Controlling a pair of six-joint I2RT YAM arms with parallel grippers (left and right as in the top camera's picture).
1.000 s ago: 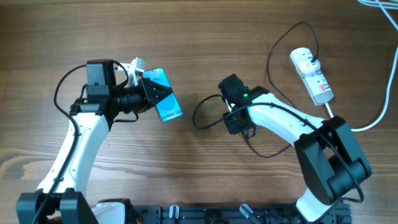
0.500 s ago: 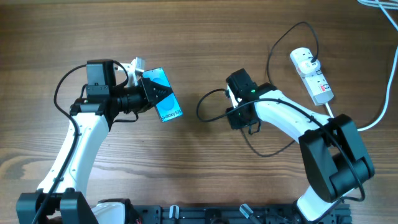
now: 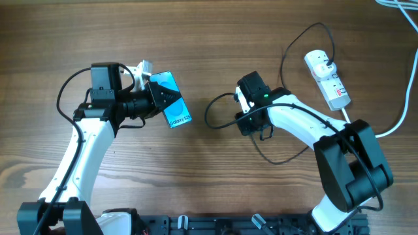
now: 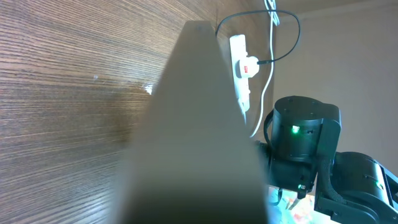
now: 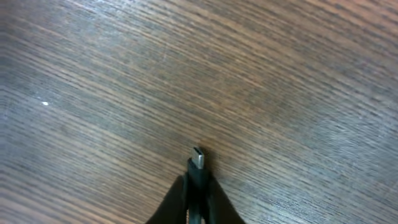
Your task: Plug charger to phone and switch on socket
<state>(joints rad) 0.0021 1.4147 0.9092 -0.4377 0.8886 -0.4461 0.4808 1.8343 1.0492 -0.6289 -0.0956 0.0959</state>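
My left gripper (image 3: 157, 96) is shut on the phone (image 3: 174, 102), a turquoise-screened smartphone held off the table and tilted; in the left wrist view it is a large blur (image 4: 193, 137) filling the middle. My right gripper (image 3: 243, 117) is shut on the charger's connector (image 5: 197, 163), whose metal tip sticks out past the fingertips over bare wood. The thin black charger cable (image 3: 219, 104) loops below the right wrist and runs up to its plug in the socket (image 3: 326, 78), a white power strip at the upper right, also visible in the left wrist view (image 4: 241, 65).
A thick white cord (image 3: 395, 127) leaves the socket's grey end and curves off the right edge. Another white cable (image 3: 398, 8) lies at the top right corner. Both arms' bases stand at the front table edge.
My right gripper, holding the connector, moved slightly across the table, then stayed nearly still over the last half second. The cable loop shifted with it. The left arm and phone have not moved.
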